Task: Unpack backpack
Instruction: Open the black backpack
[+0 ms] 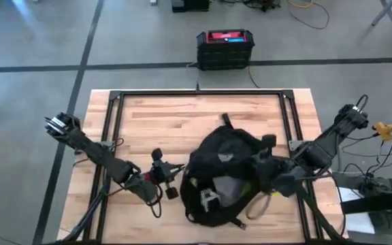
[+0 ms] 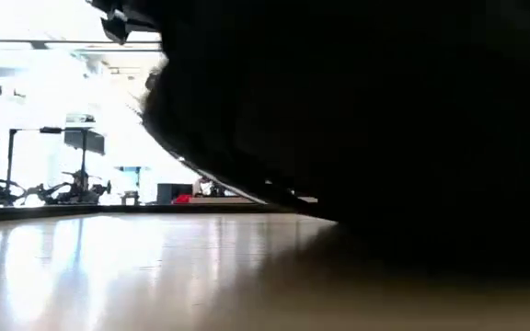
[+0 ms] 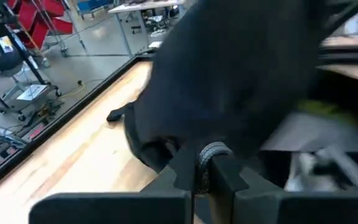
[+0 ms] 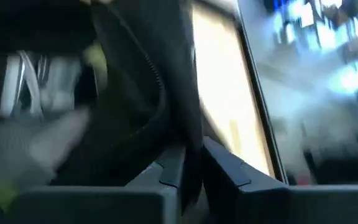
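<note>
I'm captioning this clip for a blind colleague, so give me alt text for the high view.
A black backpack lies open on a wooden table, seen from above. The left gripper holds its left edge and the right gripper its right edge. A black box sits on the floor beyond.

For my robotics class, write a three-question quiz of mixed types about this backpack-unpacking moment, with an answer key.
1. True or false: the backpack lies on the wooden table, between the two arms.
2. Multiple choice: what is the left gripper shut on? A) a cord-like loop of the backpack B) the red-topped black box C) nothing
3. Short answer: where does the black box with a red top stand?

Key
1. True.
2. A. In the left wrist view its fingers pinch a grey cord-like loop at the backpack's edge.
3. On the floor beyond the table's far edge. The right gripper, meanwhile, is shut on the backpack's opening edge, on the opposite side.
</note>
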Tool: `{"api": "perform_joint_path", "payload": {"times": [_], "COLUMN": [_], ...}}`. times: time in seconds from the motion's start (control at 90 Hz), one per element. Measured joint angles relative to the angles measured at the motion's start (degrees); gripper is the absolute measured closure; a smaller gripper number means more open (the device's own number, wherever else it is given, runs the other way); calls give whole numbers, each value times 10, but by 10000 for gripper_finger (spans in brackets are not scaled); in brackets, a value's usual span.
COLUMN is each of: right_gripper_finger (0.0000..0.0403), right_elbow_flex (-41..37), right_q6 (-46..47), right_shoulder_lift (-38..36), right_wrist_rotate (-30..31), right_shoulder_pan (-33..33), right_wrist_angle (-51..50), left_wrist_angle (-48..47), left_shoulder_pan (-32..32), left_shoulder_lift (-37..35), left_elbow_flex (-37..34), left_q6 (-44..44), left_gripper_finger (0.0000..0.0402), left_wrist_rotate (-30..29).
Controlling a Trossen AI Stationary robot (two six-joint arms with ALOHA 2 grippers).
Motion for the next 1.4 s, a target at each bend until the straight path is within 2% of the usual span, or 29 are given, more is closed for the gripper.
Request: {"api": "perform_joint_path", "payload": {"times": [0.089, 0.156, 0.267, 0.422, 0.478, 0.567, 0.722, 0.9, 1.067, 1.178, 1.311, 1.344, 1.4], "right_gripper_finger": [312, 275, 217, 152, 134, 114, 104, 122, 166, 233, 365, 383, 387], "right_elbow_flex": [-14, -16, -14, -22, -24, -23, -7, 19, 35, 35, 34, 34, 34], "right_q6": [64, 72, 31, -56, -79, -105, -85, 17, 41, 52, 44, 31, 21], "right_shoulder_lift": [4, 4, 4, 14, 30, 64, 142, 227, 265, 271, 271, 270, 269], "right_wrist_rotate": [-2, -13, -44, -137, -162, -168, -167, -166, -168, -169, -170, -171, -176], "right_shoulder_pan": [-17, -22, -22, -27, -30, -37, -72, -96, -97, -98, -94, -88, -79], "right_wrist_angle": [-41, -23, 75, 279, 333, 386, 420, 421, 412, 381, 345, 344, 344], "left_wrist_angle": [22, 35, 65, 117, 134, 166, 204, 213, 211, 211, 211, 208, 198], "left_shoulder_pan": [1, 1, 3, 5, 7, 9, 10, 10, 10, 10, 11, 13, 18], "left_shoulder_lift": [9, 22, 46, 80, 91, 111, 134, 140, 139, 139, 139, 139, 139], "left_elbow_flex": [-1, -1, -1, -1, -1, -1, -1, -1, -1, -1, -1, -1, -3], "left_q6": [-3, -5, -7, -7, -7, -7, -9, -10, -10, -10, -5, -5, -6], "left_gripper_finger": [400, 400, 400, 400, 400, 400, 400, 400, 400, 400, 400, 400, 400], "left_wrist_rotate": [-4, -2, 0, 0, -1, -1, -1, -1, -1, -4, -41, -53, -70]}}
